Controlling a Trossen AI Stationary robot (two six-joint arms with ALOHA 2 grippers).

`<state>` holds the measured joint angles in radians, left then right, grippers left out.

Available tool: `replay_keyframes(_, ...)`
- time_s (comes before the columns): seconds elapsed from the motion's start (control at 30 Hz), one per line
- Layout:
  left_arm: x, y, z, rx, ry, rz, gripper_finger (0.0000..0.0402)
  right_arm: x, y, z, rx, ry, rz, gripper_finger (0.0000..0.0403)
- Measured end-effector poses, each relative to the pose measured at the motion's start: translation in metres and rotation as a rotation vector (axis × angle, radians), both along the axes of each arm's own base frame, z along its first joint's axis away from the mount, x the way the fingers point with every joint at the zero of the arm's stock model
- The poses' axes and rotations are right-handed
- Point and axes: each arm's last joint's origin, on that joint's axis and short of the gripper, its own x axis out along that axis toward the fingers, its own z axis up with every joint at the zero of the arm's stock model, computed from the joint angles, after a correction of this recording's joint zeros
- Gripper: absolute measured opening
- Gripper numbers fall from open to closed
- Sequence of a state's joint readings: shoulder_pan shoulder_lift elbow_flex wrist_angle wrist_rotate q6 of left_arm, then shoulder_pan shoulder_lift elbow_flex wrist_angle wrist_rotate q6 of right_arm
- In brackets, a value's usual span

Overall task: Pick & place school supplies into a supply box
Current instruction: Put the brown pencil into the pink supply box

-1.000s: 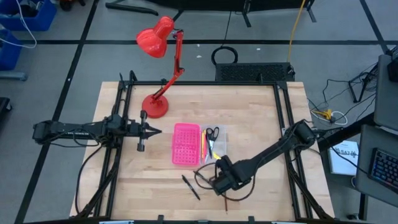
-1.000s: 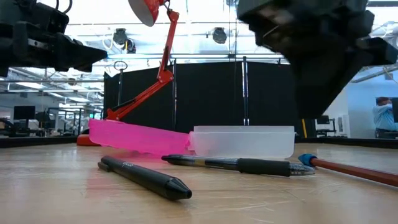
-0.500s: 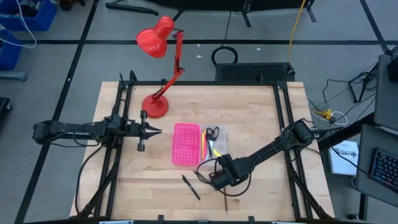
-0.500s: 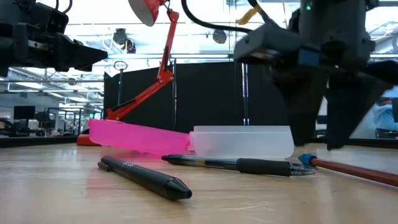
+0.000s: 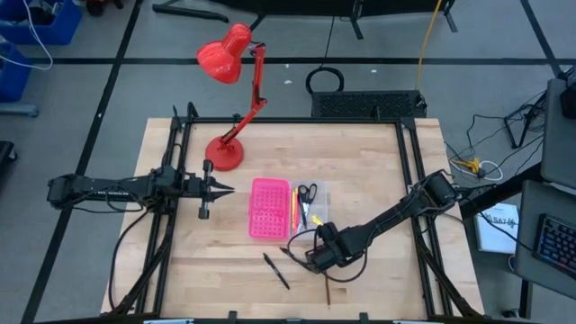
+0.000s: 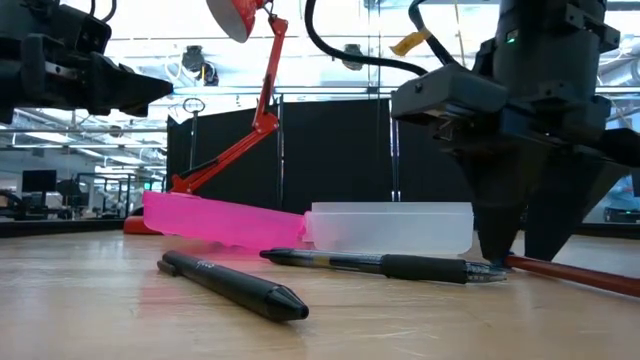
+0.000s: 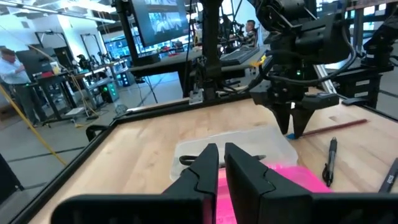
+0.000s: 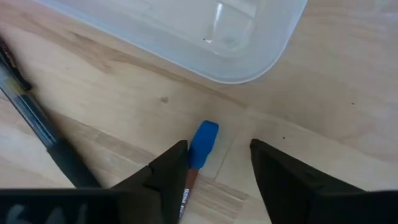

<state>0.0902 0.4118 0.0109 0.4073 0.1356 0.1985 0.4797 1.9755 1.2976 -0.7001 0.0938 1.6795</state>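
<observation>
Open pink-and-clear supply box point(image 5: 286, 209), scissors point(image 5: 308, 192) inside, black pen point(image 5: 275, 270) on table

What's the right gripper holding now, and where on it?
Nothing yet. The right gripper is open, low over the table, its fingers astride the blue-eraser end of the brown pencil beside the supply box. The left gripper holds nothing.

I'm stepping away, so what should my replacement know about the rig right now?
Right gripper: jaws open, down at the table just in front of the clear tray, straddling the blue-tipped pencil, not yet closed on it.
Left gripper: jaws shut, empty, parked left of the pink half.
Done: scissors and a few pens are in the tray.
Left: that pencil, the black pen lying in front of the tray, and a second black pen farther out on the table.
</observation>
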Motion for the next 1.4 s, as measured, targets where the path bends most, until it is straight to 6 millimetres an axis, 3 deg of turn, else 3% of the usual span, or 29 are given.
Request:
replay_keyframes(0.33, 0.000, 0.000, -0.002, -0.030, 0.025, 0.000, 0.0037, -0.007, -0.003, -0.003, 0.001, 0.104, 0.065, 0.0093)
replay_keyframes(0.77, 0.000, 0.000, -0.004, -0.059, 0.040, 0.000, 0.0037, -0.005, 0.001, -0.003, -0.018, 0.071, 0.408, 0.0043)
replay_keyframes(1.17, 0.000, 0.000, -0.006, -0.110, 0.067, -0.001, 0.0037, 0.001, 0.009, -0.001, -0.035, -0.033, 0.454, 0.0046)
replay_keyframes(1.4, 0.000, 0.000, -0.008, -0.138, 0.092, 0.001, 0.0037, 0.005, 0.017, 0.001, -0.016, -0.116, 0.508, 0.0084)
